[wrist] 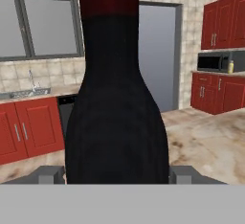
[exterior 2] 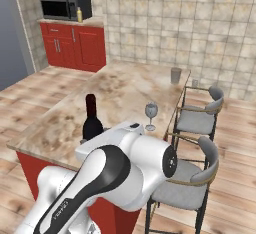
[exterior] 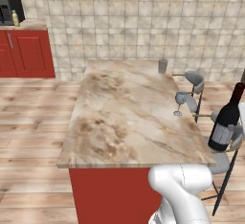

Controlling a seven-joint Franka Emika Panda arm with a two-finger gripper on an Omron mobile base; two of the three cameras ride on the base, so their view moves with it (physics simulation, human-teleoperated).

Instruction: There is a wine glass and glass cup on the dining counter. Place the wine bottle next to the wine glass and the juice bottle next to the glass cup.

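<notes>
The dark wine bottle (wrist: 117,122) with a red-capped neck stands upright between my fingertips (wrist: 50,174), and the gripper (wrist: 117,175) is shut on its body. The same wine bottle (exterior: 225,122) is held in the air, off the dining counter (exterior: 119,117); its base (exterior 2: 91,120) is in plain view. The wine glass (exterior: 180,101) (exterior 2: 151,113) stands by the counter's right edge, a little beyond the bottle. The glass cup (exterior: 162,66) (exterior 2: 175,75) sits at the far right corner. The yellow juice bottle (exterior: 16,18) (exterior 2: 79,14) (wrist: 231,67) stands beside the microwave.
Two grey stools (exterior 2: 200,118) (exterior 2: 185,178) line the counter's right side, close to the wine glass. The microwave (exterior 2: 62,5) sits on a red-cabinet counter across the wooden floor. A sink and windows (wrist: 28,91) lie along another wall.
</notes>
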